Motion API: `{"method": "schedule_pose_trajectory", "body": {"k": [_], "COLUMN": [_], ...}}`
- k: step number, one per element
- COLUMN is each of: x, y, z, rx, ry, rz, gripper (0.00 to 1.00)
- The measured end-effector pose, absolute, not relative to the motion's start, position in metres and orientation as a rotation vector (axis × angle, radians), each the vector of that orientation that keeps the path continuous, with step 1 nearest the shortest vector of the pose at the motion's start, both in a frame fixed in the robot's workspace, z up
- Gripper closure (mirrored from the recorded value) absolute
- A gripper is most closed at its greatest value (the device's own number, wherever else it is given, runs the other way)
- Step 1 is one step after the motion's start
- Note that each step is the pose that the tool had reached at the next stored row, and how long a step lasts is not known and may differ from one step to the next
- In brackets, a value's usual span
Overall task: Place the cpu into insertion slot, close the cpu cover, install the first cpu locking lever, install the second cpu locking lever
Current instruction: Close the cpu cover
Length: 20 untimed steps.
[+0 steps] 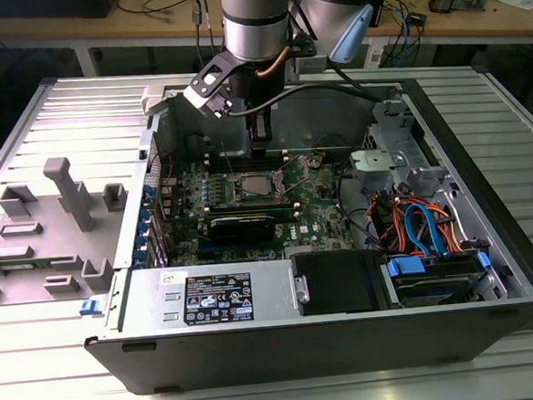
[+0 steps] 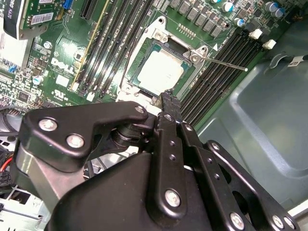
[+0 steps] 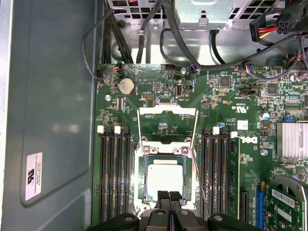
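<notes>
The cpu point(image 3: 165, 178), a silver-grey square chip, lies flat in the insertion slot point(image 3: 142, 179) on the green motherboard; in the second wrist view the cpu point(image 2: 161, 72) is seen at an angle. The cpu cover point(image 3: 167, 111) stands swung back off the socket, and board shows through its cut-out. A thin wire locking lever point(image 3: 198, 180) runs loose along one side of the socket and sticks out as the lever point(image 2: 226, 63) over the memory slots. My gripper point(image 3: 169, 194) hovers just above the socket's edge, shut and empty. In the exterior view the gripper point(image 1: 261, 147) hangs over the socket point(image 1: 253, 186).
Long black memory slots point(image 3: 114, 175) flank the socket on both sides. A black card point(image 1: 241, 226) lies in front of the socket, with a power supply point(image 1: 214, 295) at the case front. Bundled cables point(image 1: 415, 226) fill the exterior view's right. Case walls point(image 3: 53, 110) stand close by.
</notes>
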State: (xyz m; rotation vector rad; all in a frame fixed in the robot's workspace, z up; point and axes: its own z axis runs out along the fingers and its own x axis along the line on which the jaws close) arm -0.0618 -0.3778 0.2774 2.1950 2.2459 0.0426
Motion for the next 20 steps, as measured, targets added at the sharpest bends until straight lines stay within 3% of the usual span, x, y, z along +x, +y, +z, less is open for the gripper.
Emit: {"method": "schedule_pose_trajectory", "body": {"k": [20], "x": [-0.0574], "y": [-0.3778], "z": [0.2772], "rx": [2.195], "ry": [2.246], "rz": [0.043], "gripper": [0.89]}}
